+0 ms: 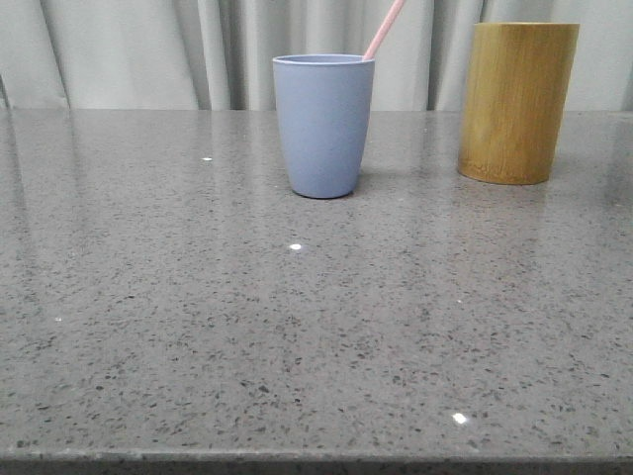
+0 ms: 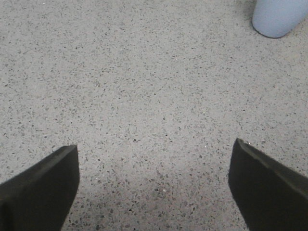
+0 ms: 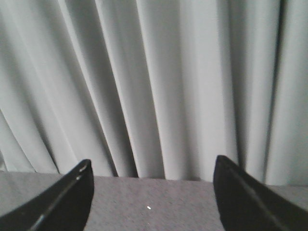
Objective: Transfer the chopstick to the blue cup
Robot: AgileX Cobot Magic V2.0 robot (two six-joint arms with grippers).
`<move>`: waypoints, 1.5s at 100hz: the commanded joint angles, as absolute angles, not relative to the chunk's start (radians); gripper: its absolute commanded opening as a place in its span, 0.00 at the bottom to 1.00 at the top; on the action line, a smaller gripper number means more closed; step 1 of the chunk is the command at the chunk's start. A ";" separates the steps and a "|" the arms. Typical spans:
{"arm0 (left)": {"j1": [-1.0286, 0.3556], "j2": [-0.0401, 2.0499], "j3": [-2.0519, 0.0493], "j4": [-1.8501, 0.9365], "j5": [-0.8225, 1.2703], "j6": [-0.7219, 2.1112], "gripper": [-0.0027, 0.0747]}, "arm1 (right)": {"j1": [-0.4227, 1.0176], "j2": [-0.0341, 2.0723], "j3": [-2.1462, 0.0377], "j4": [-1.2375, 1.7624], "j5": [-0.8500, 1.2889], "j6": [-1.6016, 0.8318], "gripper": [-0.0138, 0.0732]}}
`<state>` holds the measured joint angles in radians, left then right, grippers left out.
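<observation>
The chopstick [image 1: 386, 29], a thin pale pink stick, stands inside the matte greyish-blue tapered cup [image 1: 323, 125], leaning toward our right so that its upper end rises past the rim and out of the top of the front view. We see the blue cup upright on the speckled grey stone counter [image 1: 297, 336], toward the far edge and roughly at the middle. To its right, apart from it, stands a taller tan bamboo cylinder [image 1: 516, 102], also upright. Pale grey pleated curtains [image 1: 138, 49] hang behind the counter.

In the left wrist view our left gripper [image 2: 154, 187] has its dark jaws spread wide over bare counter, holding nothing, with the base of the blue cup [image 2: 280, 18] well apart from them. In the right wrist view our right gripper [image 3: 153, 192] also has its jaws spread and empty, facing the curtains [image 3: 159, 86] above the counter's far edge.
</observation>
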<state>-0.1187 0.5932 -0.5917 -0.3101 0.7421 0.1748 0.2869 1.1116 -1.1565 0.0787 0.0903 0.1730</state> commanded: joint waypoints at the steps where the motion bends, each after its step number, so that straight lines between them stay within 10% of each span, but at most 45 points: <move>1: -0.117 0.594 -0.620 -0.329 0.677 0.173 0.81 | 0.258 1.037 -1.184 0.008 0.169 0.140 0.77; 79: -0.117 0.594 -0.620 -0.329 0.677 0.173 0.81 | 0.257 0.394 -0.624 -0.104 0.562 0.209 0.67; 150: -0.117 0.594 -0.620 -0.329 0.677 0.173 0.81 | 0.257 0.350 -0.609 -0.102 0.612 0.210 0.67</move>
<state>-0.1187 0.5932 -0.5917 -0.3101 0.7421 0.1748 0.2616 0.3420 -0.5859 -0.0894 0.6767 0.2092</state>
